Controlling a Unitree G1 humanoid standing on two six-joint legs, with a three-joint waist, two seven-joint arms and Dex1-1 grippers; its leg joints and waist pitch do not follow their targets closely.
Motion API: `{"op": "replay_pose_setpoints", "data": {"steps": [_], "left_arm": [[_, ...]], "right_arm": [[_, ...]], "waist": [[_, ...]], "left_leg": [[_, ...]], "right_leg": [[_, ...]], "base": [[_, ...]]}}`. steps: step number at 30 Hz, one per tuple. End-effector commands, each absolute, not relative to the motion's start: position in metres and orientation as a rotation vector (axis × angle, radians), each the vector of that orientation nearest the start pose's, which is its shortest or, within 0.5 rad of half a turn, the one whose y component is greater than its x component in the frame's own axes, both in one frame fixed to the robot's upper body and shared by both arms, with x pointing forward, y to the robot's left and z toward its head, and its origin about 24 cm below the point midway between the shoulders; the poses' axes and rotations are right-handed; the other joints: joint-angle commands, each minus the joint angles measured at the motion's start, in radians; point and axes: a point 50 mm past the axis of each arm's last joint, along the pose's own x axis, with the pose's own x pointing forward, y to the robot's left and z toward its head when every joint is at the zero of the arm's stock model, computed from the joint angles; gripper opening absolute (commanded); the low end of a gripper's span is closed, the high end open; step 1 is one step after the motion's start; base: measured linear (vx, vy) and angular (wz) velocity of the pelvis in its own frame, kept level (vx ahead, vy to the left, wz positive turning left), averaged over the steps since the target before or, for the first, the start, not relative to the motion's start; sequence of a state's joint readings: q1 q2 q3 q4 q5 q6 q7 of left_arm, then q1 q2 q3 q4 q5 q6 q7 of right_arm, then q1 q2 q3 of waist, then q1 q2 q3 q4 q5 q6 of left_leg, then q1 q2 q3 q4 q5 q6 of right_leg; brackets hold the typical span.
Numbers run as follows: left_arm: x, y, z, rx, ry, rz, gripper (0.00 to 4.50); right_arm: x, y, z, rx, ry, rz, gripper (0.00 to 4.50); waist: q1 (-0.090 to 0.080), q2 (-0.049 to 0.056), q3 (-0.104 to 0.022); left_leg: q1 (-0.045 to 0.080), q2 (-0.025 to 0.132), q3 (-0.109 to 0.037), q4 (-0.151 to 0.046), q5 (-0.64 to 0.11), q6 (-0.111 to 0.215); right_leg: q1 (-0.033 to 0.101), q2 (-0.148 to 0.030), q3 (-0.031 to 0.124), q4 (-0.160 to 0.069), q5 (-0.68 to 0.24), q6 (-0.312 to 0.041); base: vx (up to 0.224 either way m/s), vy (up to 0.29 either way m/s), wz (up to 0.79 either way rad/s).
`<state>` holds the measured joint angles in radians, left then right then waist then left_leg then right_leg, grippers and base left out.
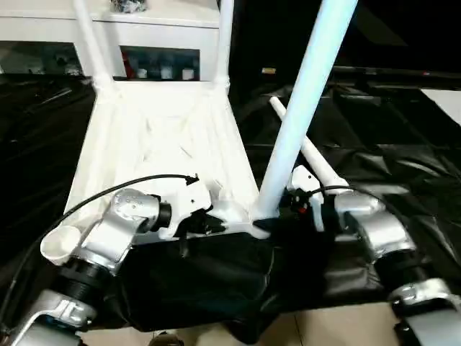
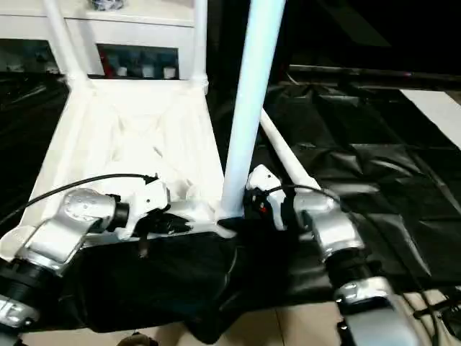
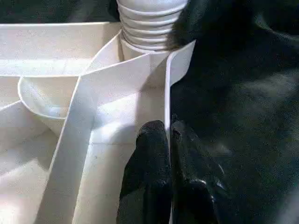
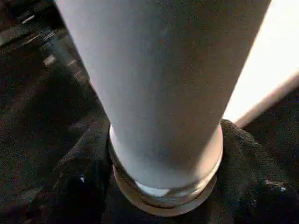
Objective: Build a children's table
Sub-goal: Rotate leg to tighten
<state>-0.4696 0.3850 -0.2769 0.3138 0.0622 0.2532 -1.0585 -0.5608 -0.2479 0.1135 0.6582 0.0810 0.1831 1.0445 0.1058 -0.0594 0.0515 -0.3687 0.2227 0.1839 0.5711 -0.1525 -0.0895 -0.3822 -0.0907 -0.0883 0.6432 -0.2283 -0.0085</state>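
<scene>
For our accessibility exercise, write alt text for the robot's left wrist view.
Two black fingers of the left tool, pressed together, pinch the thin upright edge wall of the white tabletop, which lies underside up. Beyond them a ribbed, threaded leg end sits in the corner socket, with black sheeting alongside.

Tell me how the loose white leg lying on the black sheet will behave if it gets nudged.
The loose leg is a round tapered tube lying flat, so it will likely roll, curving toward its narrow end. The black sheet is wrinkled, which may stop it soon. It looks like hollow plastic: probably light and stiff.
</scene>
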Motion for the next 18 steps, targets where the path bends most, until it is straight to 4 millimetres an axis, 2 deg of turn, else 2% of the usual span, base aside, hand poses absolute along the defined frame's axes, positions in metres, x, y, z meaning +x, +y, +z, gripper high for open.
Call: {"op": "replay_pose_setpoints", "data": {"steps": [1, 2, 3, 5, 7, 8, 10, 11, 12, 15, 18], "left_arm": [[0.312, 0.1, 0.075, 0.396, 0.278, -1.159, 0.0], [0.317, 0.095, 0.076, 0.387, 0.279, -1.097, 0.0], [0.318, 0.093, 0.076, 0.384, 0.281, -1.083, 0.0], [0.321, 0.085, 0.077, 0.361, 0.285, -1.016, 0.0], [0.321, 0.076, 0.078, 0.331, 0.291, -0.965, 0.0], [0.321, 0.073, 0.078, 0.324, 0.294, -0.955, 0.0], [0.319, 0.069, 0.077, 0.321, 0.295, -0.954, 0.0], [0.315, 0.064, 0.076, 0.318, 0.292, -0.974, 0.0], [0.314, 0.062, 0.076, 0.317, 0.293, -0.978, 0.0], [0.312, 0.062, 0.075, 0.317, 0.292, -0.985, 0.0], [0.312, 0.065, 0.076, 0.324, 0.291, -0.988, 0.0]], "right_arm": [[0.322, -0.1, 0.028, -0.008, 0.42, 1.074, 2.8], [0.329, -0.093, 0.023, 0.024, 0.43, 0.96, 2.8], [0.33, -0.091, 0.022, 0.034, 0.434, 0.939, 2.79], [0.336, -0.081, 0.019, 0.068, 0.449, 0.823, 2.79], [0.341, -0.069, 0.019, 0.105, 0.455, 0.73, 2.78], [0.342, -0.063, 0.019, 0.116, 0.454, 0.713, 2.78], [0.342, -0.057, 0.02, 0.121, 0.449, 0.714, 2.78], [0.341, -0.05, 0.021, 0.118, 0.436, 0.736, 2.78], [0.341, -0.049, 0.022, 0.123, 0.434, 0.744, 3.33], [0.343, -0.048, 0.025, 0.112, 0.417, 0.761, 3.54], [0.346, -0.054, 0.028, 0.04, 0.385, 0.791, 3.87]], "waist": [[-0.004, -0.005, -0.057], [-0.007, 0.003, -0.056], [-0.012, 0.001, -0.055], [-0.02, 0.001, -0.058], [-0.025, 0.002, -0.06], [-0.029, 0.002, -0.061], [-0.029, 0.002, -0.062], [-0.028, 0.004, -0.065], [-0.027, 0.004, -0.067], [-0.025, 0.004, -0.068], [-0.025, 0.004, -0.064]], "left_leg": [[0.011, 0.016, -0.003, -0.061, -0.213, -0.004], [0.014, 0.015, -0.005, -0.061, -0.234, -0.013], [0.014, 0.015, -0.004, -0.062, -0.24, -0.017], [0.01, 0.016, -0.008, -0.063, -0.234, -0.027], [0.013, 0.017, -0.007, -0.062, -0.224, -0.026], [0.011, 0.015, -0.007, -0.062, -0.211, -0.024], [0.01, 0.015, -0.006, -0.06, -0.197, -0.018], [0.009, 0.015, -0.004, -0.057, -0.177, -0.002], [0.007, 0.014, -0.003, -0.056, -0.159, 0.009], [0.008, 0.014, -0.002, -0.054, -0.128, 0.027], [0.009, 0.014, 0.0, -0.055, -0.156, 0.025]], "right_leg": [[0.038, -0.06, 0.054, -0.09, -0.189, -0.182], [0.036, -0.061, 0.055, -0.095, -0.235, -0.171], [0.034, -0.061, 0.056, -0.098, -0.25, -0.168], [0.037, -0.062, 0.053, -0.098, -0.271, -0.157], [0.033, -0.058, 0.054, -0.094, -0.225, -0.167], [0.034, -0.057, 0.055, -0.09, -0.192, -0.175], [0.035, -0.056, 0.054, -0.088, -0.155, -0.181], [0.038, -0.054, 0.054, -0.082, -0.093, -0.189], [0.04, -0.052, 0.054, -0.078, -0.053, -0.195], [0.042, -0.05, 0.053, -0.073, 0.011, -0.21], [0.042, -0.053, 0.053, -0.078, -0.027, -0.211]], "base": [[0.0, 0.0, 0.0], [0.0, 0.0, 0.0], [0.0, 0.0, 0.0], [0.0, 0.0, 0.0], [0.0, 0.0, 0.0], [0.0, 0.0, 0.0], [0.0, 0.0, 0.0], [0.0, 0.0, 0.0], [0.0, 0.0, 0.0], [0.0, 0.0, 0.0], [0.0, 0.0, 0.0]]}}
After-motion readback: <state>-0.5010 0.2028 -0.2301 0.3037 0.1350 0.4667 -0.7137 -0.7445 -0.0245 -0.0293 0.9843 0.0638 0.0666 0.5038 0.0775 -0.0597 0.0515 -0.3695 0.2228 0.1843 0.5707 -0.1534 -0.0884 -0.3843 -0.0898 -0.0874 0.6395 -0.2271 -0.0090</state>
